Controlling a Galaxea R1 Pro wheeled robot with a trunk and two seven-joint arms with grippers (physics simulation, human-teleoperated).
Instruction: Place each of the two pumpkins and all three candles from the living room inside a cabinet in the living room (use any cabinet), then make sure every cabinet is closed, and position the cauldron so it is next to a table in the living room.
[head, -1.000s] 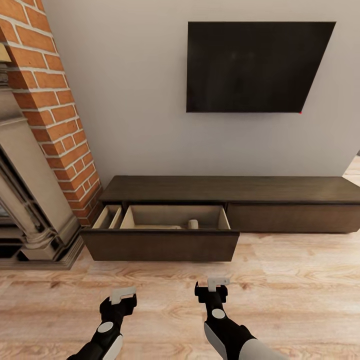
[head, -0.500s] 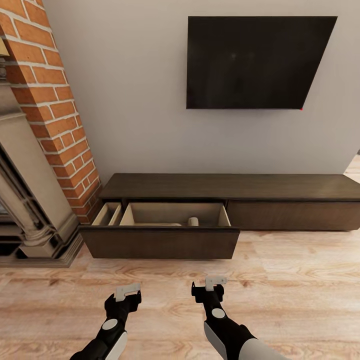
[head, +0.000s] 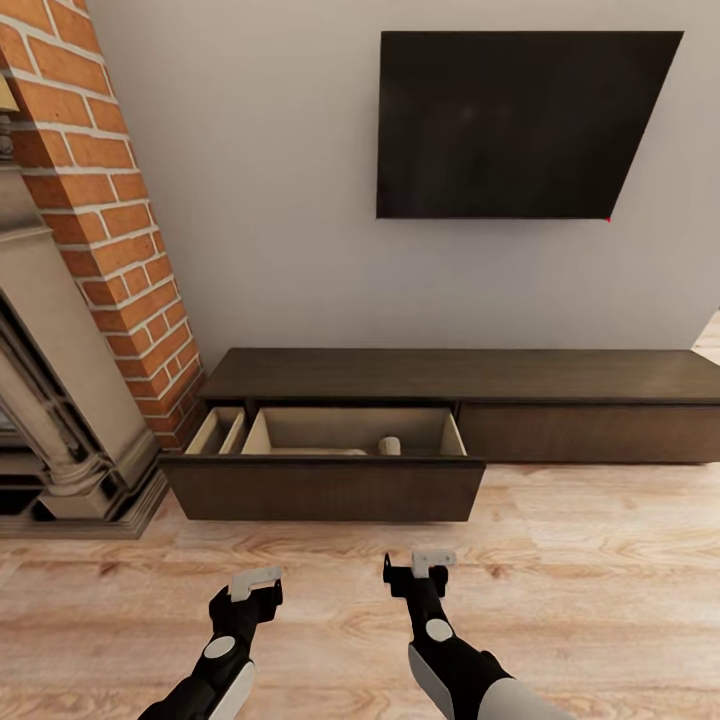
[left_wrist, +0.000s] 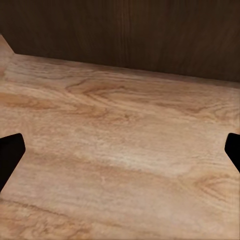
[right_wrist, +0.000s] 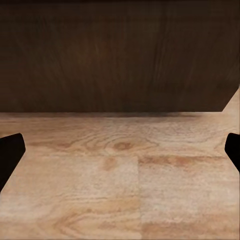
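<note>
Both empty, wide-open grippers, left (head: 256, 590) and right (head: 420, 572), hover before the cabinet's (head: 330, 487) open drawer

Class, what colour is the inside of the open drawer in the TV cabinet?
Pale beige wood inside the open drawer, against the cabinet's dark brown; head view shows it best.

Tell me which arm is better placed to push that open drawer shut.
Right, probably. The right gripper is open, empty and faces the drawer front near its right end; the left gripper sits lower and farther back.
</note>
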